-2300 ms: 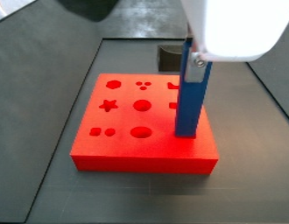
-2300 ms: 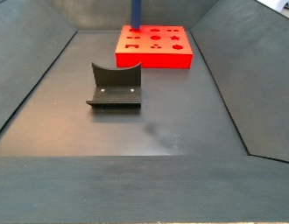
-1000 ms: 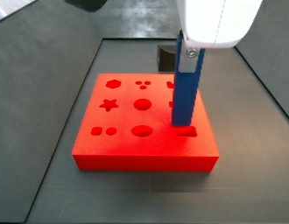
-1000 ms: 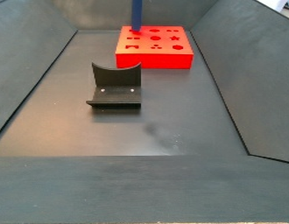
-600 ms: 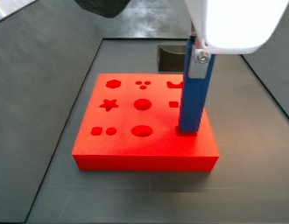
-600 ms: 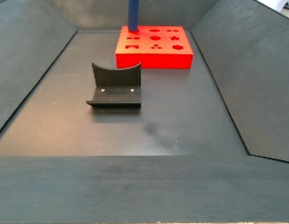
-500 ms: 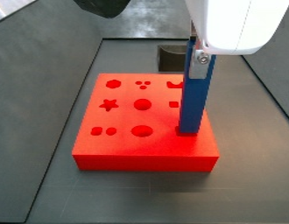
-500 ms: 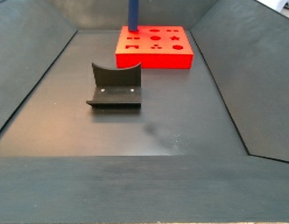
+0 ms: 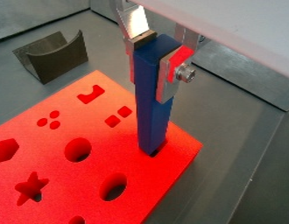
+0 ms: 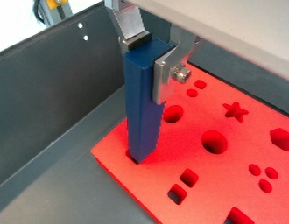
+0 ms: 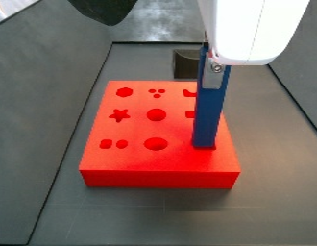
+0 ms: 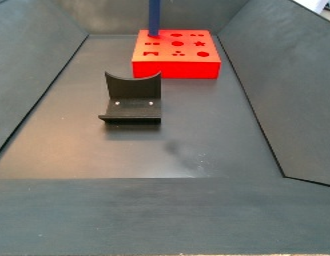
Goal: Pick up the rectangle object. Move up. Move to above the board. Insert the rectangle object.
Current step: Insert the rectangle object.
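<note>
The gripper [image 9: 154, 54] is clamped on the upper part of the rectangle object [image 9: 153, 101], one silver finger [image 9: 134, 21] against its far face and another plate with a bolt against its side. The blue bar stands upright, its lower end just over a cut-out close to a corner of the board [image 9: 77, 162]. The board's red-orange top shows round holes, a star, small squares and a notched shape. Beyond the board a dark grey holder block [image 9: 53, 55] with a curved notch sits on the bench [image 9: 235, 188], apart from the board.

The pincer [image 9: 155, 54] holds the rectangle object [image 9: 153, 101] upright, its lower end at the top of the board [image 9: 65, 175].
</note>
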Tool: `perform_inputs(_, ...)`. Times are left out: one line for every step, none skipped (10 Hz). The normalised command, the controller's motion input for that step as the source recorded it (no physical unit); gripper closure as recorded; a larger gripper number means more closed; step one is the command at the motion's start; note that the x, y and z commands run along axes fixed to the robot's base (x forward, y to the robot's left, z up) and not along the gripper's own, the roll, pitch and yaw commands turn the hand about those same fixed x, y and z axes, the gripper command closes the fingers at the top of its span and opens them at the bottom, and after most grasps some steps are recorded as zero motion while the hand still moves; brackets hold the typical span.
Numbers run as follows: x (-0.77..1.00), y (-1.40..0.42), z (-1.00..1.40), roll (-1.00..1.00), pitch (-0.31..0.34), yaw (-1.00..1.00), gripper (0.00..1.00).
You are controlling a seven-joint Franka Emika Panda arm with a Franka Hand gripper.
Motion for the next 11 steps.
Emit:
perform_inputs(0.39,-0.34,0.00,0.09,0.043,-0.09,1.00)
perform_inputs(0.46,-0.20,0.00,0.08,0.069,-0.07,1.00)
perform_inputs(0.34,0.00,0.00,0.04,0.064,-0.01,1.00)
perform_inputs(0.06,0.14,0.00,0.00,0.023,-0.03,1.00)
perform_inputs(0.00,0.16,0.00,-0.01,0.000,-0.04,1.00)
perform_inputs(-0.05,0.07,0.00,-0.01,0.000,-0.02,1.00)
perform_inputs(-0.22,0.02,0.00,0.00,-0.041,0.00,1.00)
perform_inputs(-0.23,0.00,0.00,0.00,-0.051,0.00,1.00)
perform_inputs(-0.18,0.03,0.00,0.00,-0.026,0.00,1.00)
perform_inputs(-0.14,0.00,0.00,0.00,-0.010,0.00,1.00)
perform_inputs(-0.02,0.08,0.00,0.00,0.000,0.00,1.00)
